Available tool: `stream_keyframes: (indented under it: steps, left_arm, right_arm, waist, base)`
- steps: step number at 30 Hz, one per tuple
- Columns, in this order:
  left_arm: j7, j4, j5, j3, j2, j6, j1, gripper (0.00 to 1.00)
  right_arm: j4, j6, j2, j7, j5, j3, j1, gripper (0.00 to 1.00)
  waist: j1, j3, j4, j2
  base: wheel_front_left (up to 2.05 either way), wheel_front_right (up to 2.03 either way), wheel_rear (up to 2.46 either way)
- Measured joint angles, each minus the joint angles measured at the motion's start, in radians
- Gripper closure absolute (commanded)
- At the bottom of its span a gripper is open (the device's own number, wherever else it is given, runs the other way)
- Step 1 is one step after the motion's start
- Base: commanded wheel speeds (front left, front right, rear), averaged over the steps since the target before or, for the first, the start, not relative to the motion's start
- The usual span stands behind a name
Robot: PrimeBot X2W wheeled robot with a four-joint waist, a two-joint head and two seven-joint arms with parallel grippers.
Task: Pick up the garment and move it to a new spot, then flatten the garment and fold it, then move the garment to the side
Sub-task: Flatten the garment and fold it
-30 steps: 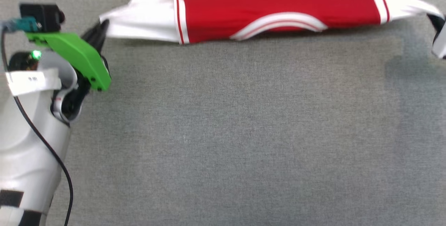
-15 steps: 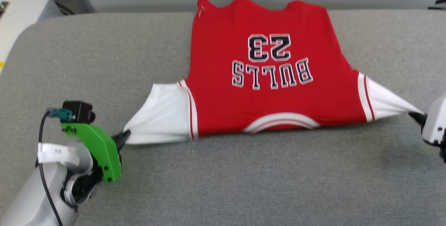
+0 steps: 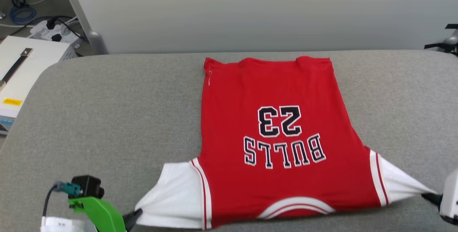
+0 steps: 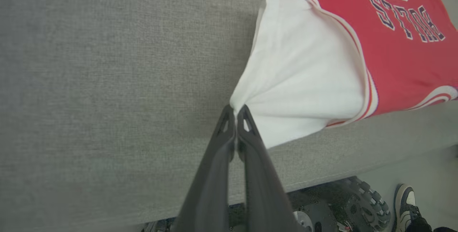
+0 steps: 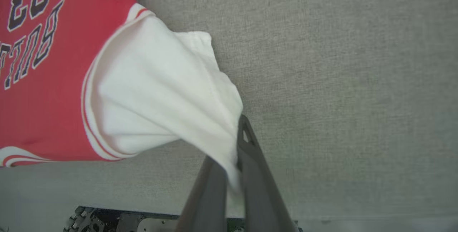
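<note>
The garment (image 3: 272,135) is a red jersey T-shirt with white sleeves, lying spread on the grey table with its collar toward me and its lettering upside down. My left gripper (image 3: 137,213) is at the lower left, shut on the tip of the white left-hand sleeve (image 4: 304,78); in the left wrist view its fingertips (image 4: 235,112) pinch the bunched cloth. My right gripper (image 3: 429,196) sits at the right edge, shut on the other white sleeve (image 5: 161,92). In the right wrist view, cloth drapes over one finger (image 5: 250,160). Both sleeves are pulled taut outward.
The grey padded table (image 3: 107,117) has rounded corners and a pale wall behind it. A white box (image 3: 21,67) and floor cables (image 3: 21,14) lie off its left end. Below the near table edge I see the robot's wheeled base (image 4: 361,203) and a person's shoe (image 4: 408,203).
The head camera has tilted up, so the whole garment, the table's far edge and the wall now show. Both grippers stay shut on the sleeves. The hem now lies within the far edge.
</note>
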Motion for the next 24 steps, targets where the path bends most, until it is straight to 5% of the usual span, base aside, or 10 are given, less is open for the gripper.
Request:
stream_keyframes:
  steps: [10, 11, 12, 24]
  left_arm:
    - [0.008, -0.157, 0.068, -0.040, 0.035, 0.056, 0.055, 1.00]
    - [0.013, -0.170, 0.070, -0.044, 0.035, 0.056, 0.055, 1.00]
    - [0.019, -0.185, 0.077, -0.050, 0.037, 0.059, 0.055, 1.00]
    - [0.114, -0.412, 0.134, -0.067, 0.097, 0.131, 0.050, 1.00]
  right_arm:
    - [-0.208, -0.001, 0.098, 0.151, -0.084, -0.117, 0.089, 1.00]
    - [-0.225, -0.001, 0.100, 0.153, -0.091, -0.118, 0.089, 0.58]
    - [-0.244, -0.001, 0.102, 0.155, -0.100, -0.121, 0.089, 0.00]
    - [-0.388, -0.001, 0.102, 0.264, -0.114, -0.150, -0.095, 0.00]
  waist:
    - [0.0000, 0.015, 0.007, 0.0000]
    - [0.0000, 0.019, 0.009, 0.0000]
    - [0.0000, 0.024, 0.011, 0.0000]
    - [0.0001, 0.126, 0.044, 0.0000]
  base:
    - [0.00, 0.00, 0.00]
    - [0.00, 0.00, 0.00]
    - [0.00, 0.00, 0.00]
    - [0.00, 0.00, 0.00]
